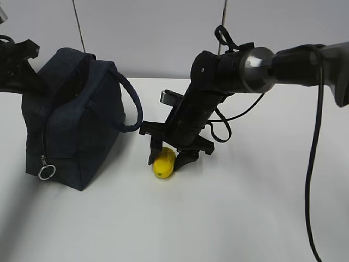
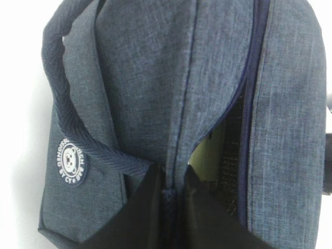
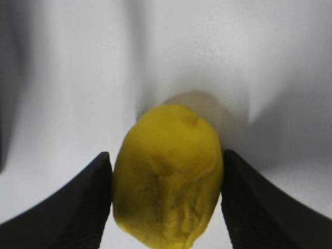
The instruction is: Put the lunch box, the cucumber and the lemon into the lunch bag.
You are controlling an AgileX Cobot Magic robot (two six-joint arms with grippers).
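Note:
The navy lunch bag (image 1: 76, 125) stands on the left of the white table (image 1: 245, 207), its top zipper partly open. My left gripper (image 2: 174, 192) is shut on the bag's fabric edge beside the zipper (image 2: 249, 104). A pale green surface (image 2: 205, 158) shows through the opening, apparently the lunch box lid. The yellow lemon (image 1: 163, 164) lies on the table just right of the bag. My right gripper (image 1: 168, 159) reaches down over it, and its black fingers (image 3: 78, 207) press against both sides of the lemon (image 3: 168, 171). The cucumber is out of view.
A loop handle (image 1: 133, 103) arches out from the bag toward the right arm. A silver ring pull (image 1: 46, 172) hangs low on the bag's near end. A white emblem (image 2: 70, 161) marks one side. A black cable (image 1: 313, 164) droops at the right.

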